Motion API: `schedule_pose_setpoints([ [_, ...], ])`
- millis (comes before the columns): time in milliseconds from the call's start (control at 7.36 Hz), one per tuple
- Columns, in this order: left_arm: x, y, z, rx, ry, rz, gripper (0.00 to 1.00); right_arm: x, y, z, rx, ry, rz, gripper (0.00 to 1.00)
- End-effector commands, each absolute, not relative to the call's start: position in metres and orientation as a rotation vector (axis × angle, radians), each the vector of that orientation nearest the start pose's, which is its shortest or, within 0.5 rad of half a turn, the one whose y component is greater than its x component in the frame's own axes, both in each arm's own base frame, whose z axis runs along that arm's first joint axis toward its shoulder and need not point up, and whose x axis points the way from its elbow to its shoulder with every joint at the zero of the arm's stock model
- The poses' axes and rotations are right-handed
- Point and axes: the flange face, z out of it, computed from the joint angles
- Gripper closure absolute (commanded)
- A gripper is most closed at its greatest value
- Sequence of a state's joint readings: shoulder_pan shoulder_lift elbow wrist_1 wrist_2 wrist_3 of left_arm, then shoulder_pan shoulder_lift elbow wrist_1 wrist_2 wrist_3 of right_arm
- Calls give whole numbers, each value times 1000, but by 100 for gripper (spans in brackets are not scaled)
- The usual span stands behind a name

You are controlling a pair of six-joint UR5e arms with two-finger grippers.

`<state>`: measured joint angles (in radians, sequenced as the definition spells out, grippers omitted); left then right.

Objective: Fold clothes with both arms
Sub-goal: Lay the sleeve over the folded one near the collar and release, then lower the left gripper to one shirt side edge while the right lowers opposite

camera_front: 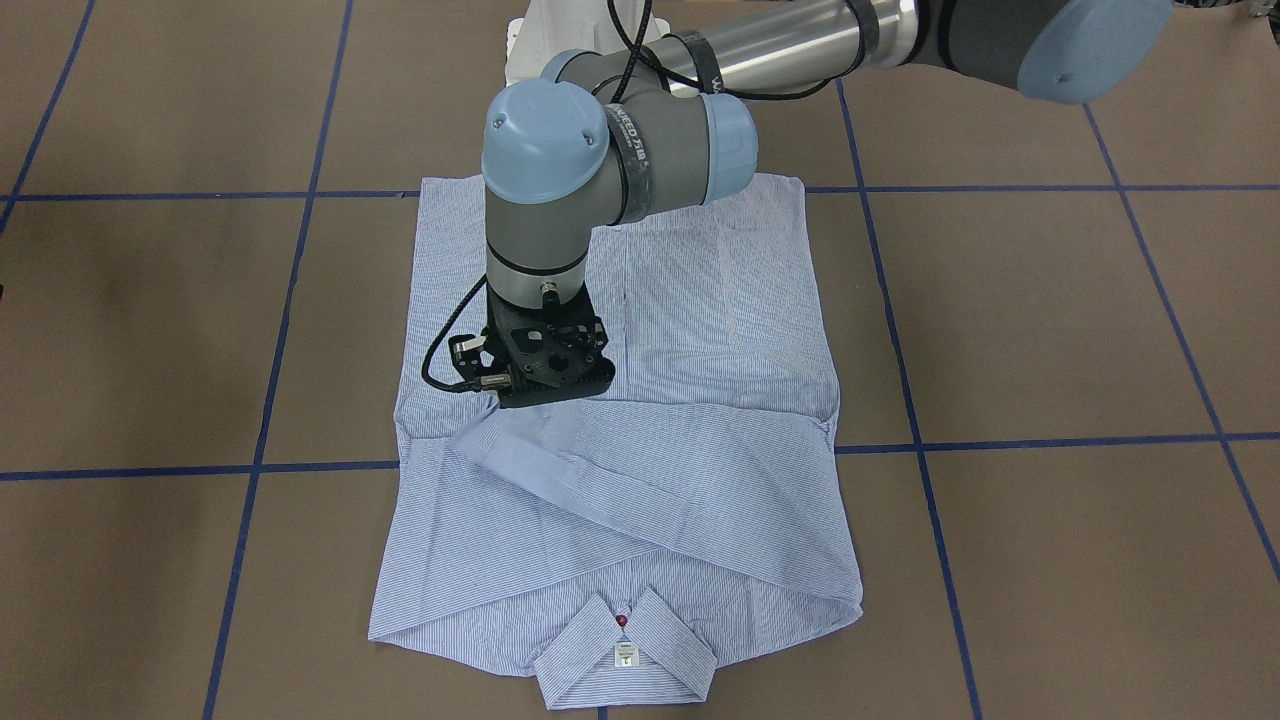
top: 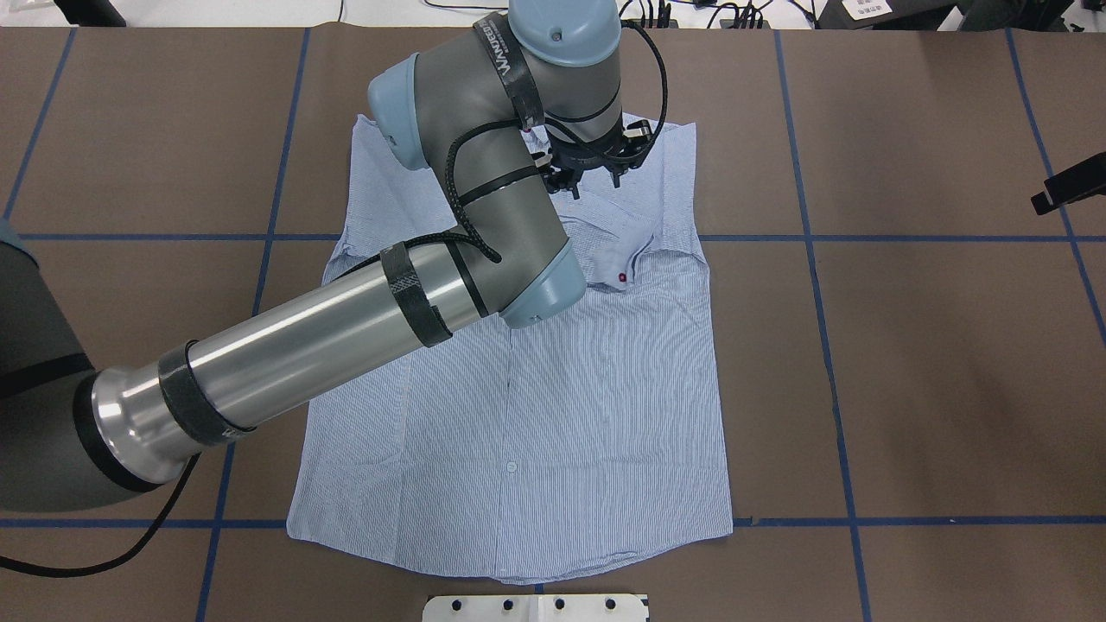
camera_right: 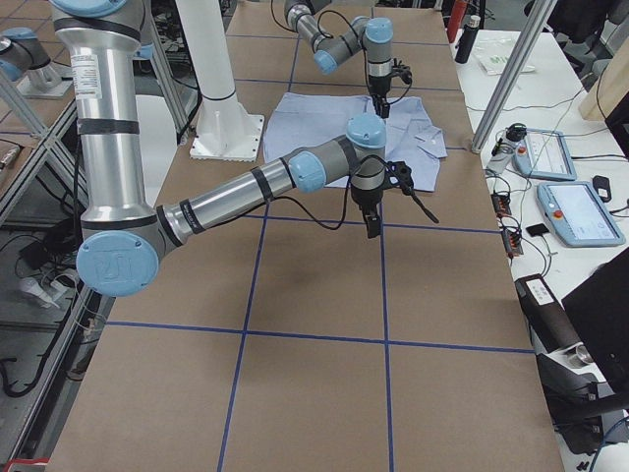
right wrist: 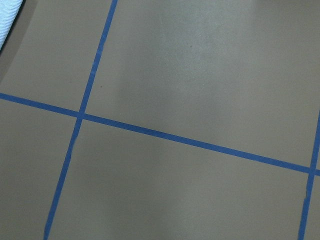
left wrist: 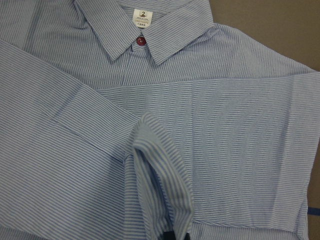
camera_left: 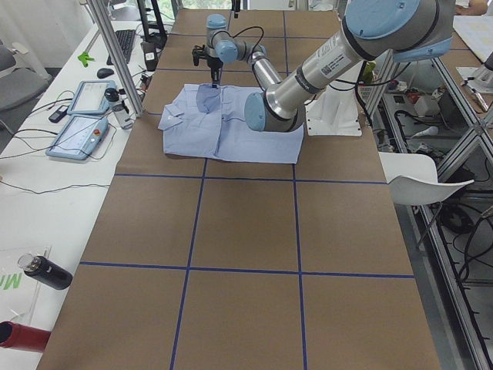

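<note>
The striped shirt (top: 553, 415) lies flat, front up, collar (camera_front: 625, 660) at the far side from the robot. It also shows in the front view (camera_front: 700, 480) and the left wrist view (left wrist: 240, 125). Both sleeves are folded across the chest. My left gripper (top: 587, 173) hangs over the upper chest and is opening above one sleeve's cuff (left wrist: 160, 165); the fingertips (left wrist: 175, 235) barely show. My right gripper (camera_right: 371, 211) hovers over bare table beside the shirt, on the robot's right. Only part of it shows overhead (top: 1067, 190), and I cannot tell whether it is open.
Brown table (top: 933, 345) with a grid of blue tape lines (right wrist: 165, 135). The white pedestal base (top: 536, 607) stands at the near edge. Teach pendants (camera_left: 81, 116) and a bottle (camera_left: 46, 271) lie beside the table. A metal post (camera_right: 511, 74) stands by the shirt's collar end.
</note>
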<state>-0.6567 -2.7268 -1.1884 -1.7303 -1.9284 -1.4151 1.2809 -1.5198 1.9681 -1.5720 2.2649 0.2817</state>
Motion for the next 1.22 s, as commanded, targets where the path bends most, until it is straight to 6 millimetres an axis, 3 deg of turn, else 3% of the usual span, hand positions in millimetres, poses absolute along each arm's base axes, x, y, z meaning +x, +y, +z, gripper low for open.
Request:
schedule_pose_setpoints([
  [0, 575, -565, 22, 60, 1011, -299, 0, -76, -498, 438, 218, -781, -142, 0],
  [136, 573, -564, 25, 66, 1011, -289, 0, -81, -501, 427, 214, -797, -90, 0],
  [272, 565, -560, 37, 83, 1010, -265, 0, -106, -503, 412, 212, -832, -52, 0],
  [544, 509, -512, 100, 145, 1054, -176, 0, -177, -489, 383, 180, -900, 35, 0],
  [816, 460, -452, 163, 158, 1063, -128, 0, -262, -437, 335, 169, -898, 143, 0],
  [952, 433, -432, 178, 165, 1080, -122, 0, -303, -401, 317, 176, -901, 189, 0],
  [1087, 413, -417, 184, 168, 1092, -122, 0, -332, -368, 303, 165, -916, 238, 0],
])
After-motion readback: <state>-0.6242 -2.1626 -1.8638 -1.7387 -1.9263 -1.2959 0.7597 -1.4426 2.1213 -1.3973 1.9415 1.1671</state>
